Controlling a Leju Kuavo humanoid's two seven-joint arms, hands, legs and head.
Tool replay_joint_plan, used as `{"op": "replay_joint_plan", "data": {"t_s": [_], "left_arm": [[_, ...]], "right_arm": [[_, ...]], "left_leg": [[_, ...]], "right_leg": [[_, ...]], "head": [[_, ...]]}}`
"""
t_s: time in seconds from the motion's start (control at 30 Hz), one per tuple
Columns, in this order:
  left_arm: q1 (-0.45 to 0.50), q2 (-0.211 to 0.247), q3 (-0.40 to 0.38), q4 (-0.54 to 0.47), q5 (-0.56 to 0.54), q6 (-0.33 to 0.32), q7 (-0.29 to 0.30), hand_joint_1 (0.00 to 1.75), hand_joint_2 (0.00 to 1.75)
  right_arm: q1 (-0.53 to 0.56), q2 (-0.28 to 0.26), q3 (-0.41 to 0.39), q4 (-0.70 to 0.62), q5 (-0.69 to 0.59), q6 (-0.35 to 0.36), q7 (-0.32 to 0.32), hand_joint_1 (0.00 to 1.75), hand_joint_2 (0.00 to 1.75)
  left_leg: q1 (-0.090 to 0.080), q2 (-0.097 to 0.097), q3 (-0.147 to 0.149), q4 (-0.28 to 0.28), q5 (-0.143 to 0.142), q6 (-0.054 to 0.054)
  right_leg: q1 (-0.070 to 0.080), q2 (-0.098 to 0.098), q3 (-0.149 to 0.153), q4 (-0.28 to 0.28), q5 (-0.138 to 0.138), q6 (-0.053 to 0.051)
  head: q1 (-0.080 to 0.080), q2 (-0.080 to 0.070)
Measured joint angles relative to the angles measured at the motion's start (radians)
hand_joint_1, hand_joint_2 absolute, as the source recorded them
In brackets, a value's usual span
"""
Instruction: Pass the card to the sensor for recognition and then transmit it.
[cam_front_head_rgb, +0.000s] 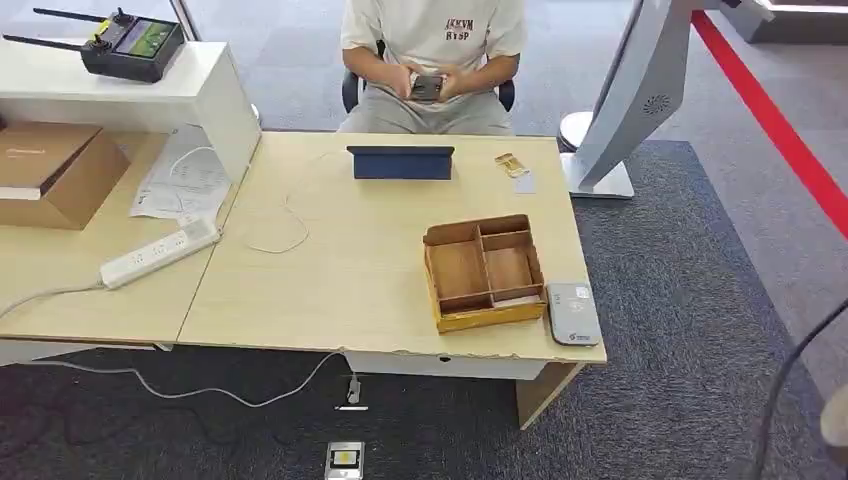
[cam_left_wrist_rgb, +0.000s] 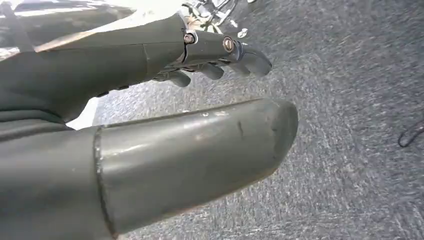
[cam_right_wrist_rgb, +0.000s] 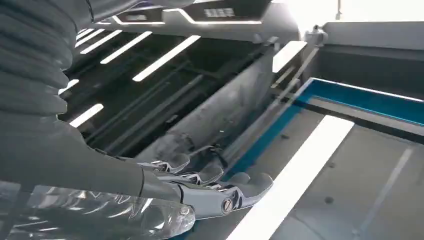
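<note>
Left hand (cam_left_wrist_rgb: 150, 125) hangs over grey carpet (cam_front_head_rgb: 680, 300), fingers (cam_left_wrist_rgb: 215, 55) apart, nothing in it. Right hand (cam_right_wrist_rgb: 190, 190) also loose and empty, ceiling lights behind it. Card reader (cam_front_head_rgb: 573, 313) sits at the desk's (cam_front_head_rgb: 330, 270) near right corner, touching the brown divided tray (cam_front_head_rgb: 484, 270). Card-like pieces (cam_front_head_rgb: 516, 170) lie by the far edge, too small to identify. Beyond, a seated person, cropped at the shoulders, holds a phone (cam_front_head_rgb: 426, 87).

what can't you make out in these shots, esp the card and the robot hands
- Card: small pieces at the table's far edge in the head view are too small to identify as a card.
- Tray: its near wall hides part of the compartments in the head view.
- Sensor: its markings are too small to read.
- Left robot hand: thumb blocks part of the carpet in the left wrist view.
- Right robot hand: background glare; fingers apart, holding nothing.
</note>
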Motion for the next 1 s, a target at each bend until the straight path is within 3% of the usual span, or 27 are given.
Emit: {"op": "replay_joint_plan", "data": {"t_s": [0.2, 0.4, 0.43, 0.73, 1.0], "left_arm": [[-0.003, -0.015, 0.018, 0.0, 0.008, 0.005, 0.024, 0.0, 0.0], [-0.006, -0.027, 0.035, 0.0, 0.008, 0.008, 0.029, 0.0, 0.0], [-0.006, -0.029, 0.037, 0.0, 0.008, 0.009, 0.029, 0.0, 0.0], [-0.009, -0.04, 0.042, 0.001, 0.003, 0.011, 0.023, 0.0, 0.0], [-0.011, -0.04, 0.043, 0.001, -0.011, 0.002, 0.026, 0.0, 0.0]], "right_arm": [[0.089, -0.04, -0.204, 0.046, 0.047, 0.0, 0.055, 0.0, 1.75], [0.163, -0.059, -0.331, 0.107, 0.071, 0.0, 0.164, 0.0, 1.75], [0.178, -0.06, -0.351, 0.118, 0.072, 0.0, 0.189, 0.0, 0.0], [0.347, -0.077, -0.463, 0.216, 0.055, 0.0, 0.373, 0.0, 0.0], [0.495, -0.053, -0.597, 0.293, 0.048, 0.0, 0.427, 0.0, 0.0]], "left_leg": [[0.0, 0.0, 0.0, 0.0, 0.0, 0.0], [0.0, 0.0, 0.0, -0.001, 0.0, 0.0], [0.0, 0.0, 0.0, -0.001, 0.0, 0.0], [0.0, -0.001, 0.0, -0.001, 0.0, 0.0], [0.0, 0.0, 0.001, -0.002, -0.001, 0.001]], "right_leg": [[0.0, 0.0, 0.0, 0.0, 0.0, 0.0], [0.0, 0.0, 0.0, 0.0, 0.0, 0.0], [0.0, 0.0, 0.0, 0.0, 0.0, 0.0], [0.0, -0.002, 0.001, 0.0, -0.001, 0.001], [0.0, -0.001, 0.001, 0.0, -0.001, 0.0]], "head": [[0.0, 0.0], [0.0, 0.0], [0.0, 0.0], [0.0, 0.0], [0.0, 0.0]]}}
